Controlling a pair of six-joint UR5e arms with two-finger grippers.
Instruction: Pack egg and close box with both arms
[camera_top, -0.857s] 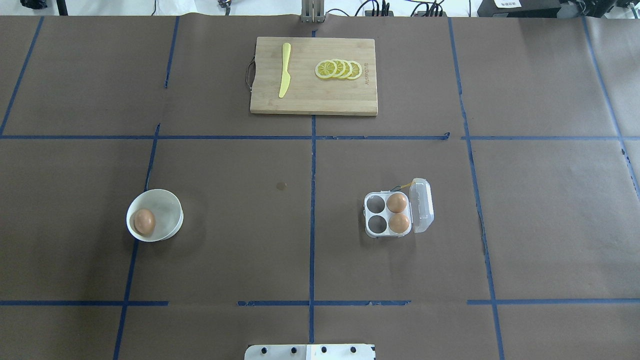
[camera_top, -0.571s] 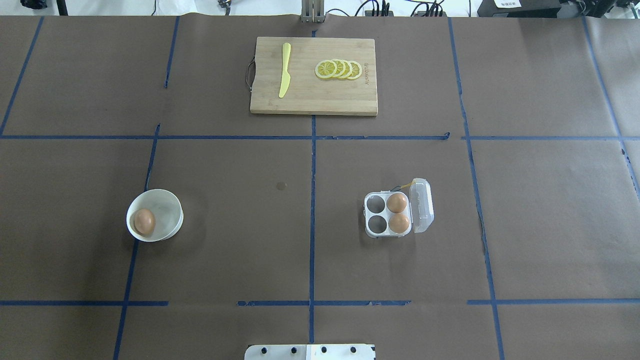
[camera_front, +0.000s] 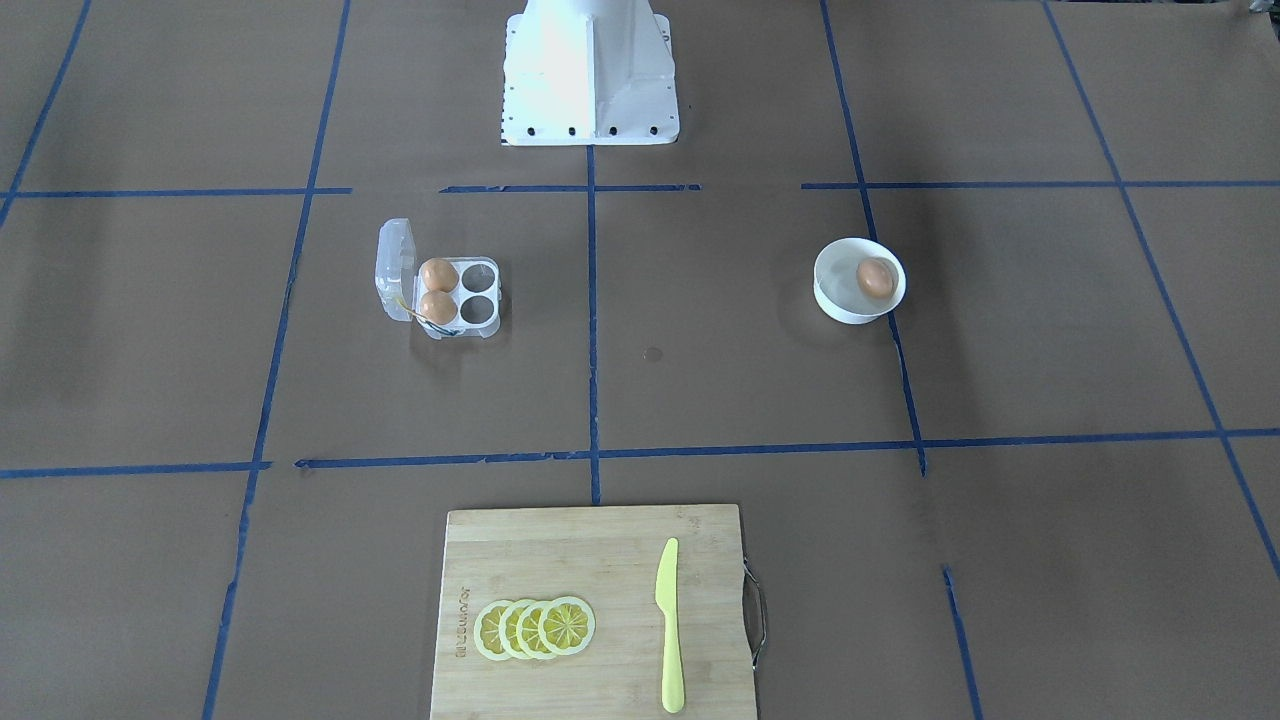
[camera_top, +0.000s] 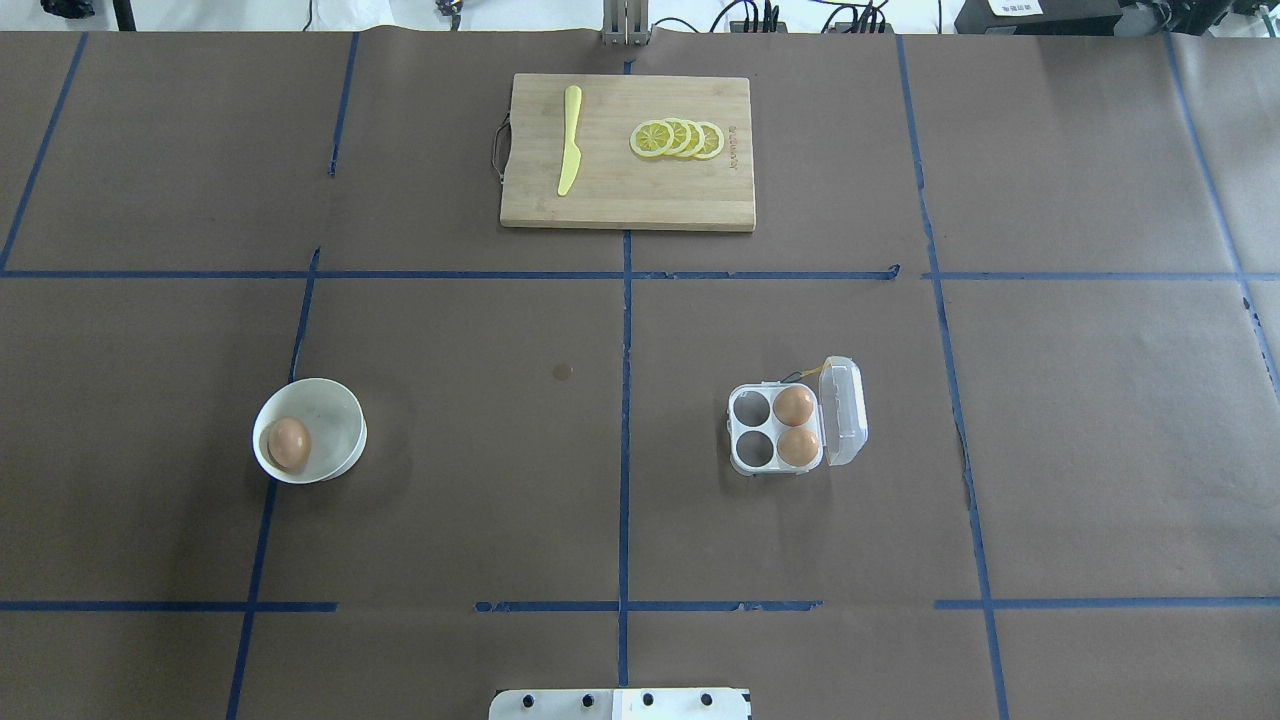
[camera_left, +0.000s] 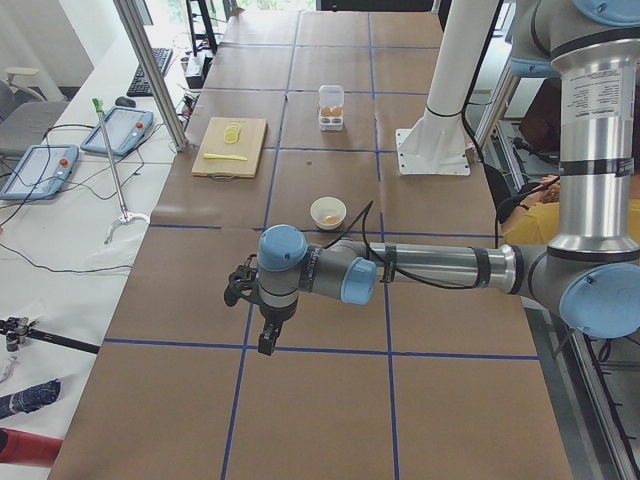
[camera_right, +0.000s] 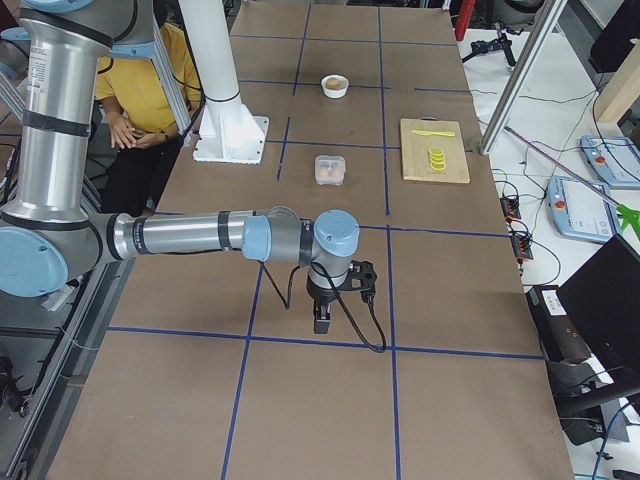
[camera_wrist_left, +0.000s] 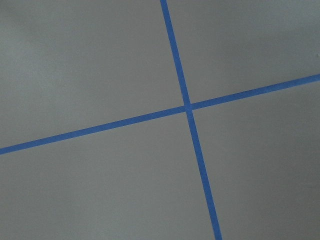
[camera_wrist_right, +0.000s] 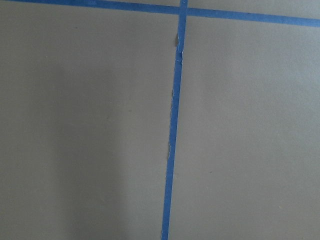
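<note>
3 eggs in all. The egg to pack lies alone in the 1 white bowl, on the robot's left half of the table. The other 2, the boxed eggs, sit in the 1 clear box on the right half, well apart from the bowl. The box has 4 cells: the 2 on the lid side are filled, and the 2 empty cells face the table's middle. Its lid is open, hinged out on the robot's right, w/ a yellow cord at the far corner. On the far side is 1 cutting board w/ 1 yellow knife and 4 overlapping lemon slices. There are 2 arms. The left arm holds the left gripper pointing down over bare paper near a tape cross, well apart from the bowl. The right arm holds the right gripper likewise, well short of the box. Jaws on both: can't tell, as they show in side views only. Both wrist cams show just paper and blue tape.
</note>
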